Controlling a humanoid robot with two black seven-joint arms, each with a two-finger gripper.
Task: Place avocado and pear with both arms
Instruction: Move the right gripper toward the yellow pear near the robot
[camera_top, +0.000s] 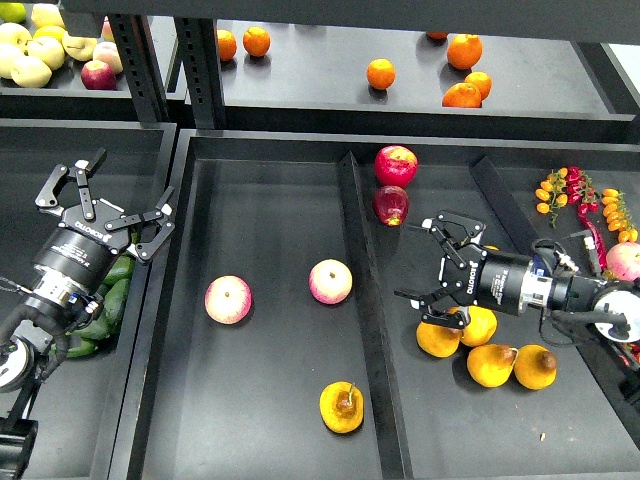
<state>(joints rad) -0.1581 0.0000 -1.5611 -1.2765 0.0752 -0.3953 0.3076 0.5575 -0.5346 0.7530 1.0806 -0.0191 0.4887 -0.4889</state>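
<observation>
A single head view looks forward and steeply down from above, at middling range, onto the black tray (270, 420). The shelf of oranges (379, 73) runs along the top edge, beyond both jaws. The left gripper (104, 201) enters lower left, the right gripper (428, 268) from the right edge.

Two pink-yellow apples (228, 299) (330, 281) lying apart, left of the divider (360, 290). Two red apples (396, 166) (391, 204) touching, just right of its far end. Oranges (380, 74) scattered on the shelf beyond it. Pale apples (30, 50) far upper left. Small peppers and tomatoes (590, 215) far right.
</observation>
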